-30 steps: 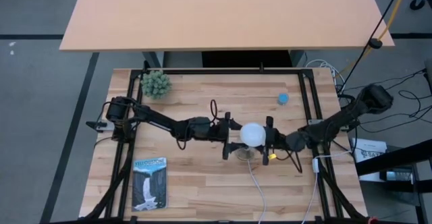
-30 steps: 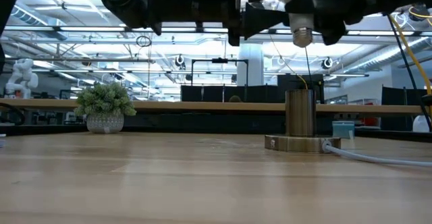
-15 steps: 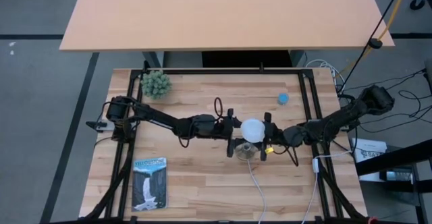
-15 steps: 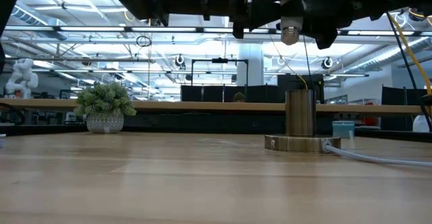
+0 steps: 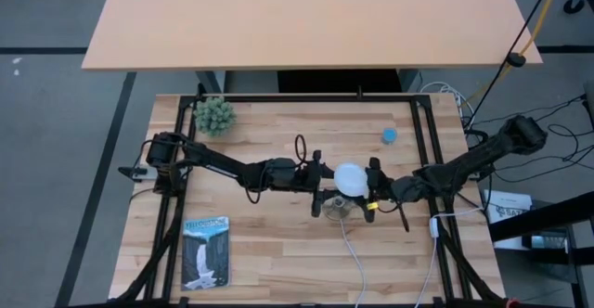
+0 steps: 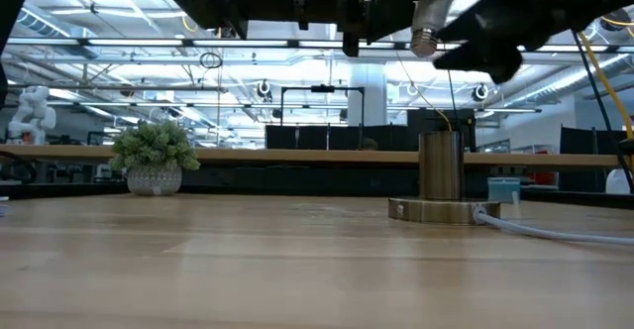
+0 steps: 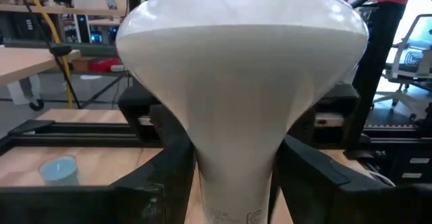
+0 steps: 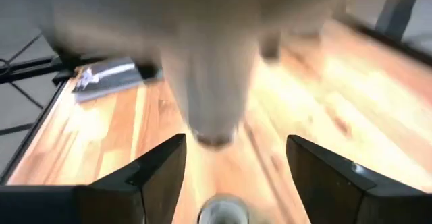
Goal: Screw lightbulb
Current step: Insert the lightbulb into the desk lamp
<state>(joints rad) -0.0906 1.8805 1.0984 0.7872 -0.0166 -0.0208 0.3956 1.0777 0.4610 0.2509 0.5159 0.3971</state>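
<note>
The white lightbulb (image 5: 349, 178) hangs upright in the air over the middle of the table, dome up. Its grey screw base (image 6: 424, 40) points down, above and slightly to one side of the brass socket (image 6: 442, 178). My left gripper (image 5: 316, 186) reaches in from the table's left and is shut on the lightbulb (image 7: 236, 82). My right gripper (image 5: 371, 189) stands at the bulb's right side. It is open, its fingers (image 8: 152, 173) apart on either side of the blurred bulb (image 8: 212, 96), clear of it. My left gripper pinches the lightbulb's tapering neck (image 7: 233, 177) below the dome between its two fingers (image 7: 172, 166). The fingers lie level and come from the table's left. The lightbulb stays upright, lifted clear, its base over the socket.
The socket's round foot (image 5: 339, 208) sits on the table with a white cord (image 5: 354, 252) running toward the near edge. A small potted plant (image 5: 214, 115) stands far left, a blue object (image 5: 389, 135) far right, and a booklet (image 5: 205, 250) near left. Black frame rails border the table.
My left gripper has shut on the lightbulb's neck. My right gripper has opened, let go of the bulb and drawn back a little toward the table's right. The bulb has stayed in the air above the socket, shifting only slightly.
</note>
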